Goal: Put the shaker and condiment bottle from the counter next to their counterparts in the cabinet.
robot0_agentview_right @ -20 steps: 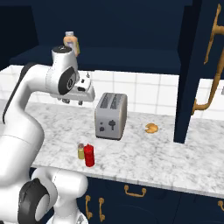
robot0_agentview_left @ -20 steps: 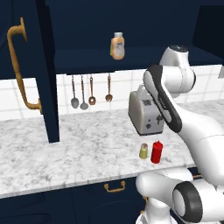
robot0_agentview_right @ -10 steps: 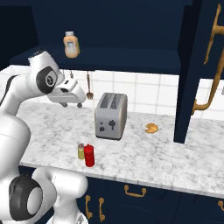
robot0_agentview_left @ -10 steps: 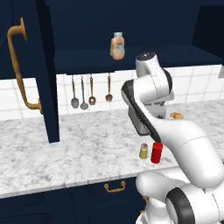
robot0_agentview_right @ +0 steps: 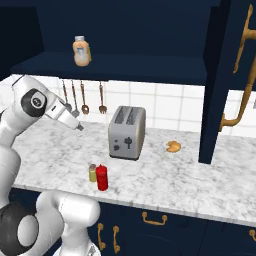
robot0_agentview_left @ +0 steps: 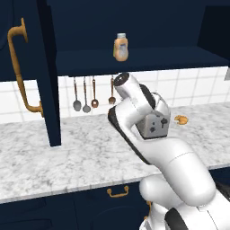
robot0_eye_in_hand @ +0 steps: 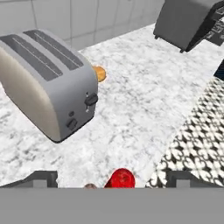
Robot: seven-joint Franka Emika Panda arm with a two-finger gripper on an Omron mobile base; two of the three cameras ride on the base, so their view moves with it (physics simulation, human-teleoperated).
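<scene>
The cabinet [robot0_agentview_right: 115, 65] fills the top of both base views, a dark navy cupboard with its tall door [robot0_agentview_left: 47, 72] swung open at the left of the left base view and its curved brass handle [robot0_agentview_left: 20, 67] showing at the far left edge. On its shelf, at upper centre of the left base view, stands the peach-orange bottle [robot0_agentview_left: 120, 47] with a pale grey cap, upright. Below runs the worktop [robot0_agentview_right: 165, 180], white-and-grey marble across the middle of the right base view, with navy drawers and brass pulls under it. The white arm rises at the left of the right base view and bends toward the tiled wall, where a row of hanging utensils [robot0_agentview_right: 82, 102] shows just behind it. The hand [robot0_eye_in_hand: 111, 177] is empty and spread wide, its two dark finger tips [robot0_eye_in_hand: 37, 178] standing far apart at the bottom of the hand view, touching nothing. The toaster [robot0_agentview_right: 127, 132] sits at centre of the right base view, well back from the worktop's front edge, with a small croissant [robot0_agentview_right: 173, 146] to its right. The condiment bottle [robot0_agentview_right: 102, 177] stands upright near the front edge, lower left of centre in that view, and its red top also shows between the tips in the hand view. The shaker [robot0_agentview_right: 92, 173] stands just beside it on its left, upright.
</scene>
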